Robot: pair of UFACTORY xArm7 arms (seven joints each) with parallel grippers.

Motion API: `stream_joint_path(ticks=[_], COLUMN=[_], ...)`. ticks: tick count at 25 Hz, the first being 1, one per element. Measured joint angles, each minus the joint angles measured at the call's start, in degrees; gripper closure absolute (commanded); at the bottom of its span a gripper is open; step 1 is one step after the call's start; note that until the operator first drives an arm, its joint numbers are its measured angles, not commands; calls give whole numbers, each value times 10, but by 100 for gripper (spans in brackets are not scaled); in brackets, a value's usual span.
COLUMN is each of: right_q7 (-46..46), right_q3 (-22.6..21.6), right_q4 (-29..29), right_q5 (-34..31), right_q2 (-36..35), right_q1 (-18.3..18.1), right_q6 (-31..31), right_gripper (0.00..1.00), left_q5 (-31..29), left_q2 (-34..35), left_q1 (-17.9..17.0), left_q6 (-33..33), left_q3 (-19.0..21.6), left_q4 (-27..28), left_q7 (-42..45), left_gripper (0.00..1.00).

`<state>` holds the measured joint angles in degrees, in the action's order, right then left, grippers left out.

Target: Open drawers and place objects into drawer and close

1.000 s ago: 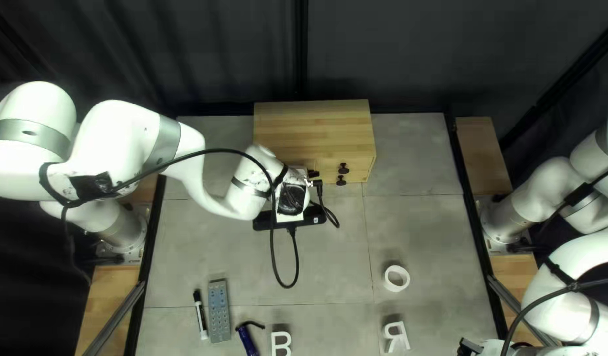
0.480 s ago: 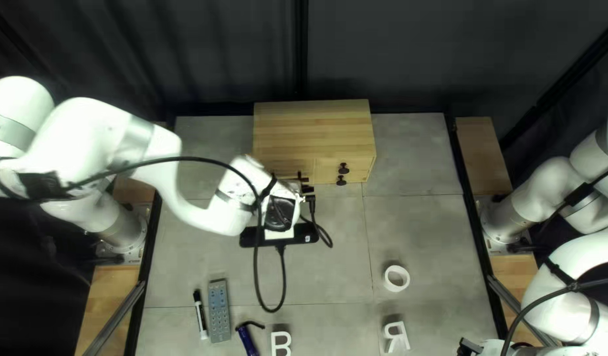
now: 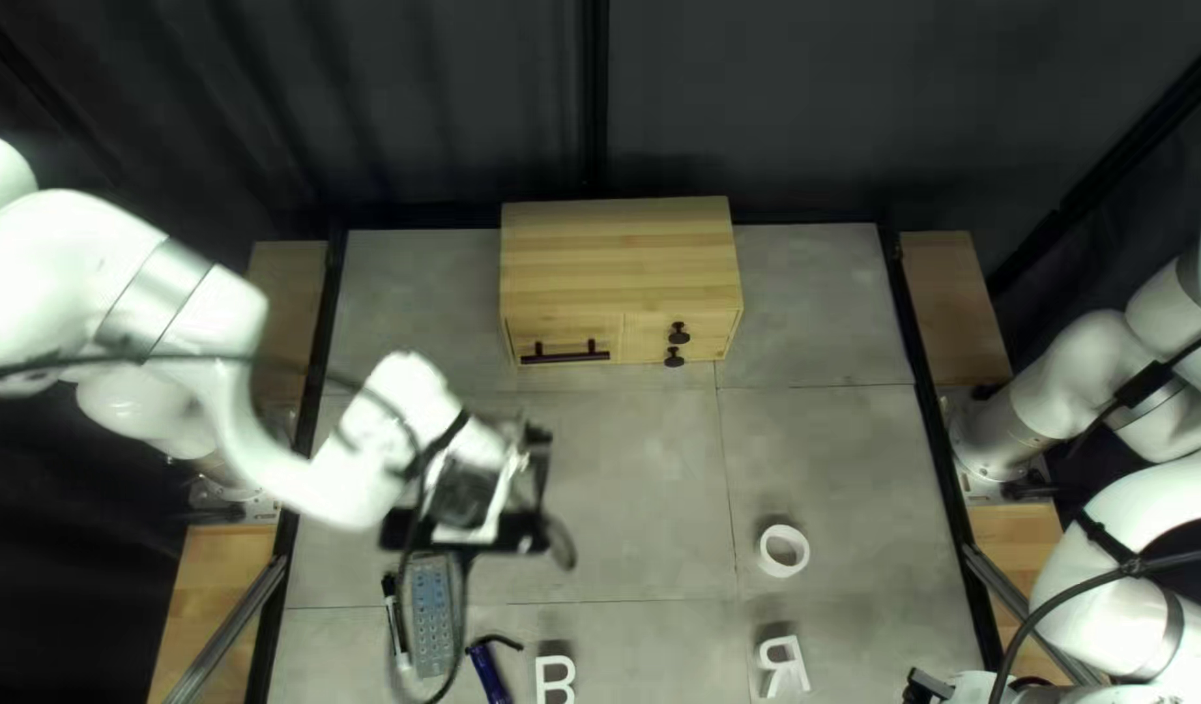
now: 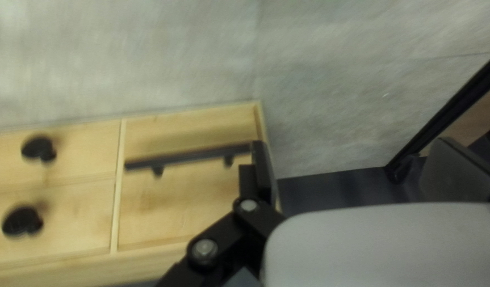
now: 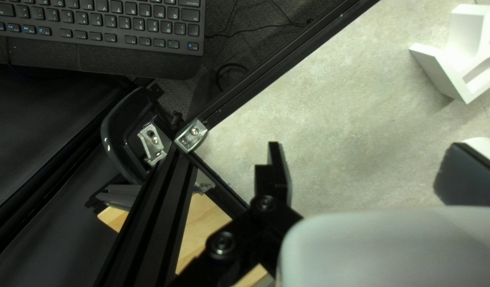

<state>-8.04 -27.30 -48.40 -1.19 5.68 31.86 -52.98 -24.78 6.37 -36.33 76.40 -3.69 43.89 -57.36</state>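
Note:
The wooden cabinet point(image 3: 620, 261) stands at the far edge, its drawers closed, with a dark bar handle point(image 3: 565, 353) and two round knobs point(image 3: 679, 334). My left gripper point(image 3: 470, 496) hangs blurred, nearer than the cabinet; its fingertips are hidden there. In the left wrist view my left gripper point(image 4: 362, 167) is open and empty, the bar handle point(image 4: 189, 157) beside one finger. At the bottom right, my right gripper point(image 3: 930, 685) is partly cut off; in its wrist view my right gripper point(image 5: 370, 170) is open and empty. A white ring point(image 3: 783, 550) and white letters point(image 3: 783, 666) point(image 3: 555, 679) lie on the table.
A marker point(image 3: 397, 629), a grey remote point(image 3: 432, 632) partly under the left arm's cable, and a blue tool point(image 3: 490, 673) lie at the near left. Beyond the dark table edge in the right wrist view is a keyboard point(image 5: 96, 21).
My left arm has swung left and toward the table's near edge, away from the cabinet, uncovering the bar handle. My right arm and the small objects have stayed put.

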Motion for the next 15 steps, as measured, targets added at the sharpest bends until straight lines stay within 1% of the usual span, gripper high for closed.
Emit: stream_joint_path(ticks=[2,7,15], right_q7=[0,0,0], right_q3=[0,0,0], right_q4=[0,0,0], right_q5=[0,0,0], right_q2=[0,0,0], right_q1=[0,0,0], right_q6=[0,0,0], right_gripper=[0,0,0], left_q5=[14,45,119], left_q2=[4,8,7], left_q1=[-14,-32,-53], left_q6=[8,19,21], left_q3=[13,31,56], left_q4=[-5,-8,-15], left_q7=[2,20,116], left_gripper=[0,0,0])
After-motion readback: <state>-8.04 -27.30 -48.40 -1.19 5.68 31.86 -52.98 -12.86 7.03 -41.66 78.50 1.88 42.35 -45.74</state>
